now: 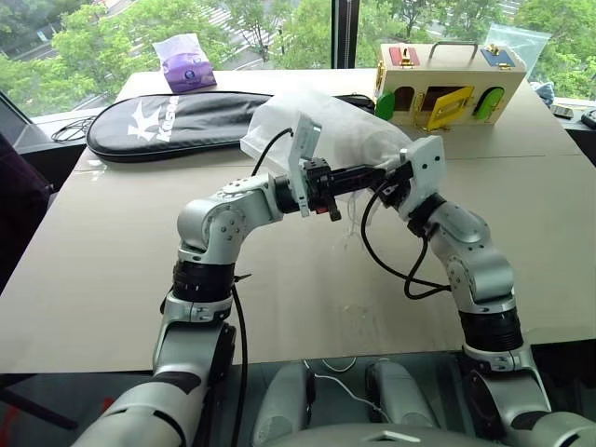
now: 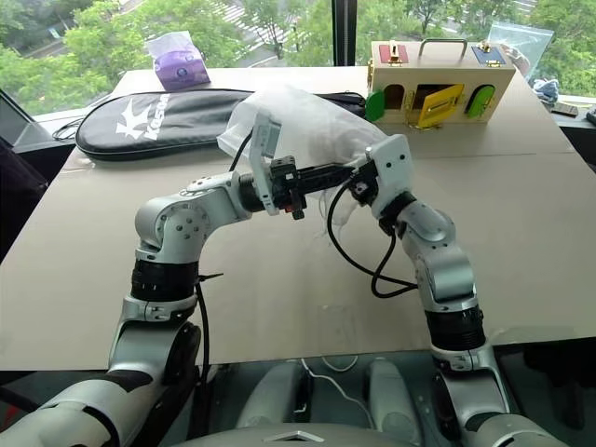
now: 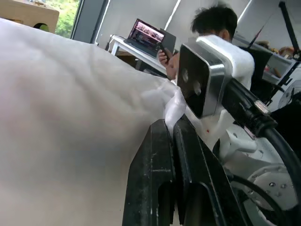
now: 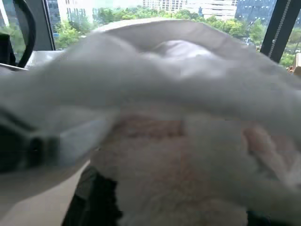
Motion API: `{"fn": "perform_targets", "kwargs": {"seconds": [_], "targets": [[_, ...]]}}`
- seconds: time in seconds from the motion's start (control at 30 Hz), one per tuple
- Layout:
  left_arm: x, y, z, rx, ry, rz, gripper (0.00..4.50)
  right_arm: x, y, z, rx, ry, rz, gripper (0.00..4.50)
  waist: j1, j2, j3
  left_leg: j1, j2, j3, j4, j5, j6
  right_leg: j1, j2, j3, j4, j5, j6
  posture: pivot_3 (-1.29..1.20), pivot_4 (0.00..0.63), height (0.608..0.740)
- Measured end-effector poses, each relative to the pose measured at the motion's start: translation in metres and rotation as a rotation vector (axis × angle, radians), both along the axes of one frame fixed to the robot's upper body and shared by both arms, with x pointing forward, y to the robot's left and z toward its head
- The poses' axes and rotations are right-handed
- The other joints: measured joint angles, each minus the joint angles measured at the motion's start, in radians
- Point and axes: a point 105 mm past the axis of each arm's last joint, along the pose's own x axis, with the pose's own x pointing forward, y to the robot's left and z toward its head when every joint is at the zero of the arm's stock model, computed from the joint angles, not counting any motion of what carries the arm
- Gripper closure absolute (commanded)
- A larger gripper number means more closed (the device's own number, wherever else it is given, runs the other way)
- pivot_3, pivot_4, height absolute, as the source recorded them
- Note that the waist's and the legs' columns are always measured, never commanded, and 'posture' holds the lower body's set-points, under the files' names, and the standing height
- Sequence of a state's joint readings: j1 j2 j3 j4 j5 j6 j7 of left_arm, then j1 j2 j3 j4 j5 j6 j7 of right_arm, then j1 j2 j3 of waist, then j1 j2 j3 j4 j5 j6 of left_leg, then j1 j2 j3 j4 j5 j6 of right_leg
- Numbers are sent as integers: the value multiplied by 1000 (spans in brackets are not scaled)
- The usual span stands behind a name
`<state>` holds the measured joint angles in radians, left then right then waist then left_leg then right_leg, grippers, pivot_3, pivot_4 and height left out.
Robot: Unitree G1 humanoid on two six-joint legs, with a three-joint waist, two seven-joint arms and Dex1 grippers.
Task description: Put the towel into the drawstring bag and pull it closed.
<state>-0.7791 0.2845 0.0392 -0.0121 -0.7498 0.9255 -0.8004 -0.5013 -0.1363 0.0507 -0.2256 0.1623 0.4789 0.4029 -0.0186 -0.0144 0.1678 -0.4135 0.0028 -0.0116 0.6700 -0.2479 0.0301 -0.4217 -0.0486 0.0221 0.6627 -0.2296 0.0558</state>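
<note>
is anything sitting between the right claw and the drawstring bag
The towel does. The right claw is right up against the drawstring bag, which hangs above the table. The left claw is shut on the bag's gathered fabric. The racket case and the wooden box lie behind.

Drawstring bag (image 1: 326, 126): thin translucent white sack, puffed up, lifted off table, mouth bunched toward robot; towel visible inside.
</note>
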Motion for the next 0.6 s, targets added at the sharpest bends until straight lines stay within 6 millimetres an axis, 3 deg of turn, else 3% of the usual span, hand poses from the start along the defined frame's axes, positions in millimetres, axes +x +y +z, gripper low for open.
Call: {"fn": "perform_targets", "kwargs": {"seconds": [0.07, 0.1, 0.27, 0.43, 0.6], "targets": [[7, 5, 2, -25, 27, 27, 4500, -3, 1, 2, 6, 9, 16, 233, 1, 0, 0, 0, 0, 0, 0, 0, 0, 0, 0, 0, 0, 0, 0, 0, 150, 740], [9, 7, 3, -34, 37, 37, 4500, -4, 1, 3, 5, 10, 20, 70, 1, 0, 0, 0, 0, 0, 0, 0, 0, 0, 0, 0, 0, 0, 0, 0, 150, 740], [26, 23, 10, -95, 90, 102, 4500, -18, -10, 3, -62, 0, 49, 70, 3, 0, 0, -1, -1, 0, 0, 0, 0, 0, -1, 0, -2, 0, 0, 0, 150, 740], [30, 24, 7, -106, 123, 113, 4500, -32, -16, 3, -122, 9, 113, 70, 4, 0, 0, -1, -1, 0, 0, 0, 0, 0, -1, -1, -1, 0, 0, 0, 150, 740], [29, 23, 8, -127, 141, 104, 4500, -45, -35, 5, -158, 20, 133, 70, 4, 0, 0, -1, -1, 0, 0, 0, 0, 0, -1, 0, -1, 0, 0, 0, 150, 740]]}}
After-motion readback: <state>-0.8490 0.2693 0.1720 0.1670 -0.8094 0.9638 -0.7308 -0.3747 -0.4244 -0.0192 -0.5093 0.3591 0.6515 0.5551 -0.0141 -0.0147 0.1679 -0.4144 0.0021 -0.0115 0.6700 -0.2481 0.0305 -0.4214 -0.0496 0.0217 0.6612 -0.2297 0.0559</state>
